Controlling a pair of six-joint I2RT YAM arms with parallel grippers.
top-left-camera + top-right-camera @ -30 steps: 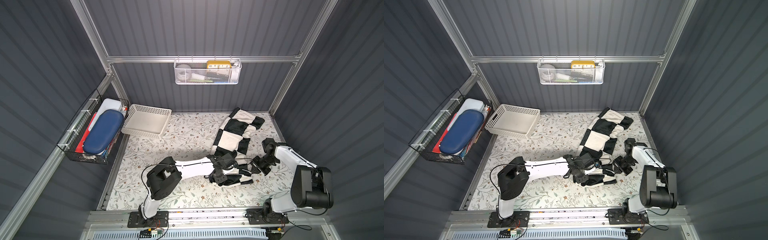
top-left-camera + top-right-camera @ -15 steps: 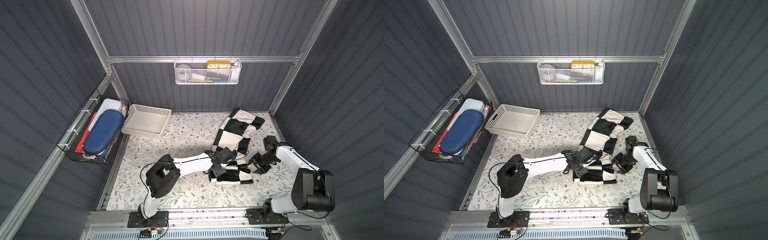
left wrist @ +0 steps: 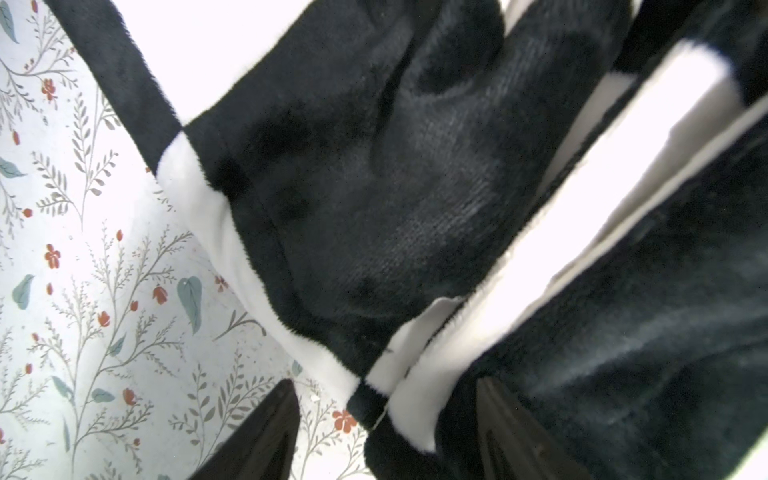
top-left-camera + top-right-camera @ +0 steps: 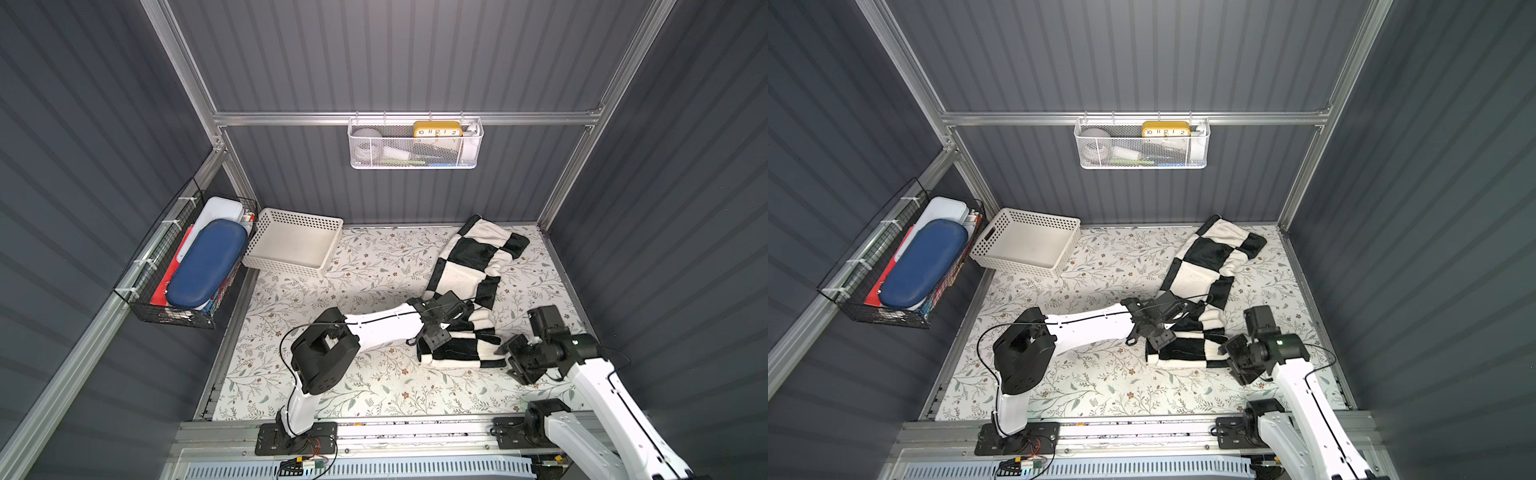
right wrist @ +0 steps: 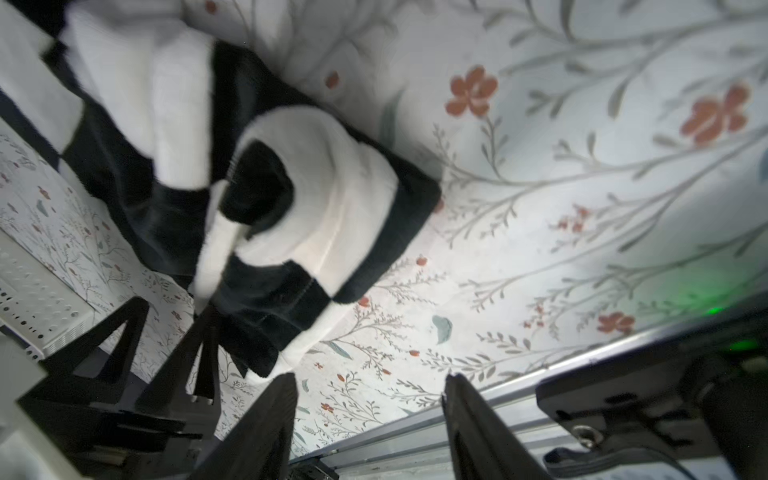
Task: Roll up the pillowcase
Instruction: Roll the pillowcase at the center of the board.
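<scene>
The black and white checkered pillowcase (image 4: 473, 257) lies on the right half of the table. Its near end is wound into a roll (image 4: 457, 353) (image 4: 1187, 351), and the flat rest runs to the back right corner. My left gripper (image 4: 436, 336) (image 4: 1158, 337) sits at the roll's left end. In the left wrist view the left gripper (image 3: 386, 432) is open, with a cloth edge lying loose between its fingers (image 3: 266, 436). My right gripper (image 4: 513, 359) (image 5: 370, 415) is open beside the roll's right end (image 5: 311, 216), with only table between its fingers.
A white perforated basket (image 4: 295, 245) stands at the back left of the floral table covering (image 4: 332, 374). A black wire basket (image 4: 187, 266) hangs on the left wall, a white mesh one (image 4: 415, 143) on the back wall. The metal rail (image 4: 374, 432) borders the front.
Both grippers have opened. The right one has let go of the roll's end and drawn back toward the front. The left gripper shifted slightly toward the back.
</scene>
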